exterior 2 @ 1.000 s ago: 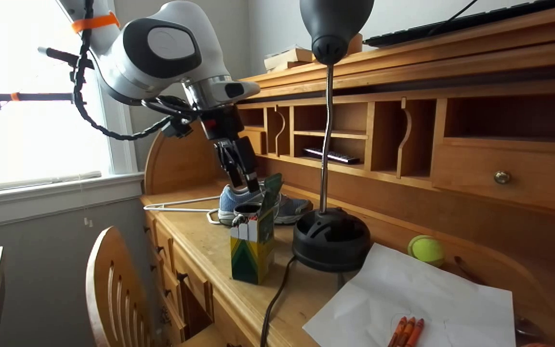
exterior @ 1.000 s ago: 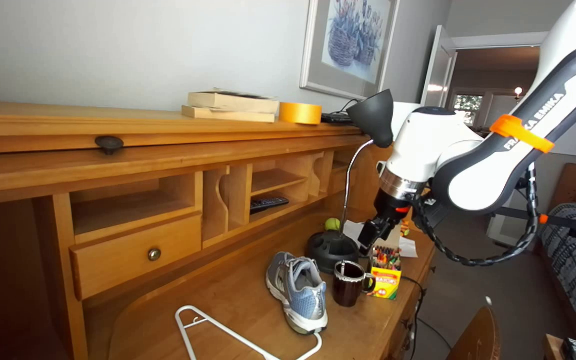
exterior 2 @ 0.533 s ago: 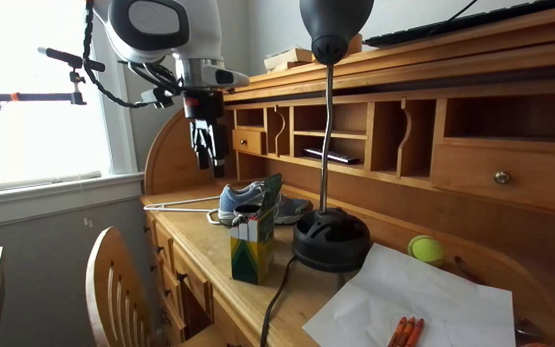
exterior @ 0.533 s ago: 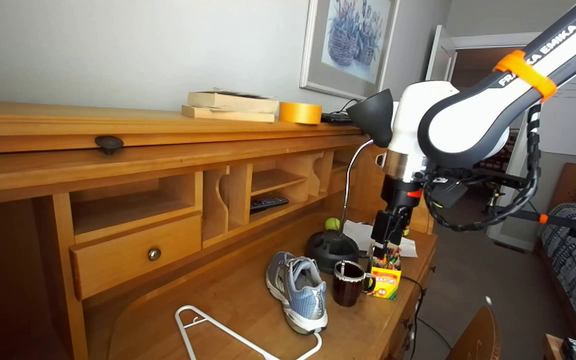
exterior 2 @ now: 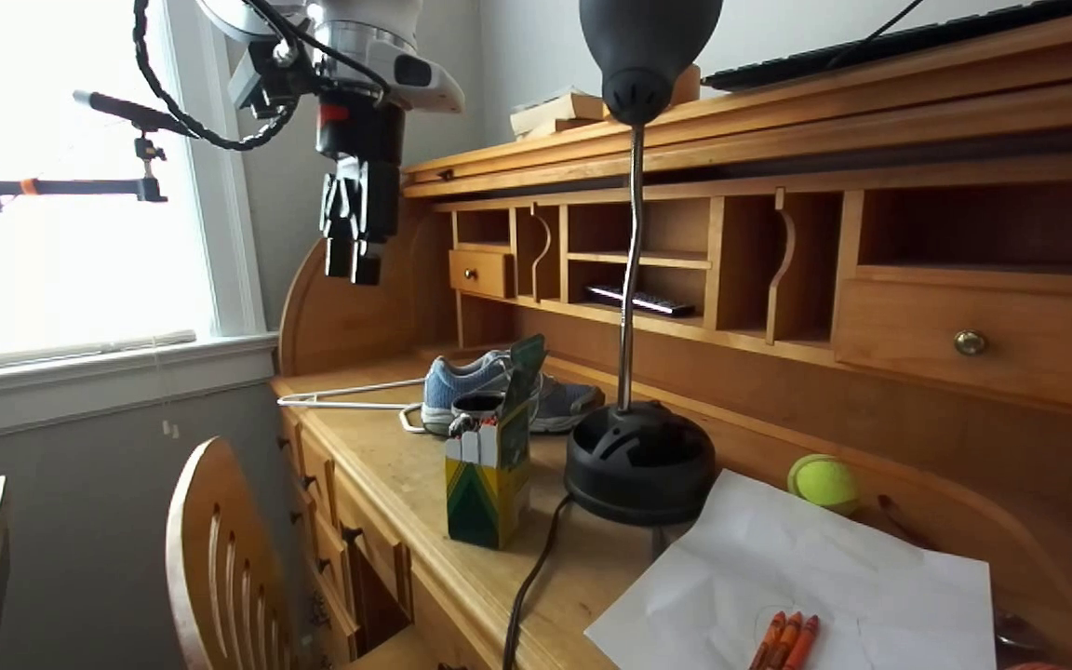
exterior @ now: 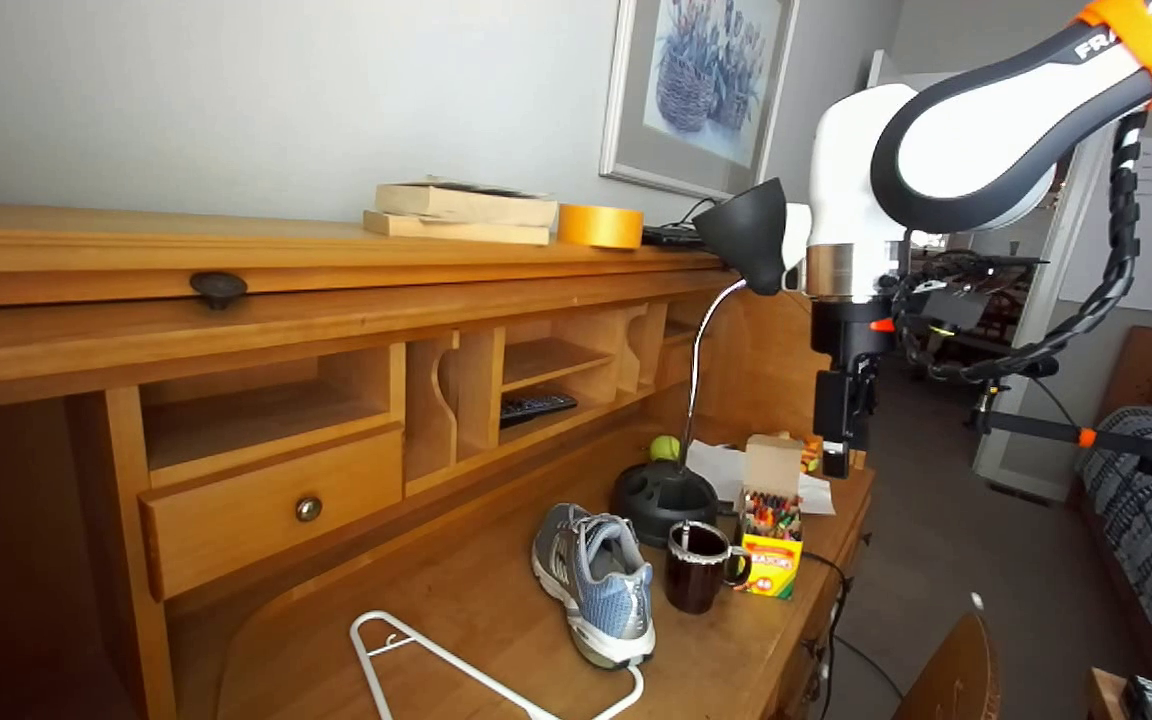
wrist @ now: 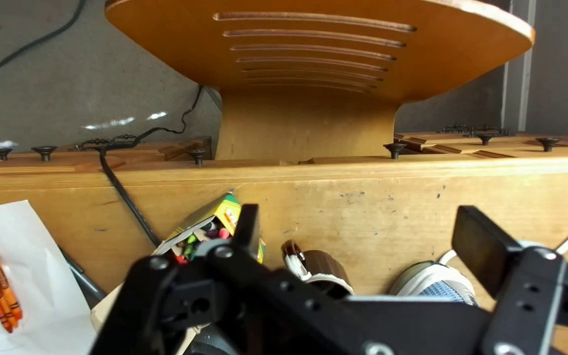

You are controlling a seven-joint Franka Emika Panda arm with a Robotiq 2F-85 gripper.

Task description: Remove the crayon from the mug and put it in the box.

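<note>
The dark brown mug (exterior: 694,588) stands upright on the desk, its handle towards the crayon box; it also shows in the wrist view (wrist: 324,264). A thin pale stick (exterior: 686,536) shows inside its rim; I cannot tell if it is the crayon. The yellow and green box (exterior: 769,570) stands open beside the mug, full of crayons; it also shows in an exterior view (exterior 2: 475,507) and the wrist view (wrist: 227,215). My gripper (wrist: 358,226) is open and empty, pointing down well above the desk. It shows in both exterior views (exterior: 836,460) (exterior 2: 352,268).
A grey-blue sneaker (exterior: 624,606) stands close beside the mug. A black lamp (exterior 2: 640,479) with a tall neck stands behind the box. A white hanger (exterior: 476,672), paper (exterior 2: 685,596) with orange crayons (exterior 2: 785,640) and a tennis ball (exterior 2: 824,484) lie on the desk. A chair (wrist: 308,123) stands in front.
My gripper has risen from above the mug and box and moved towards the desk's front edge. It has turned from slanted to pointing straight down. The mug and box have not moved.
</note>
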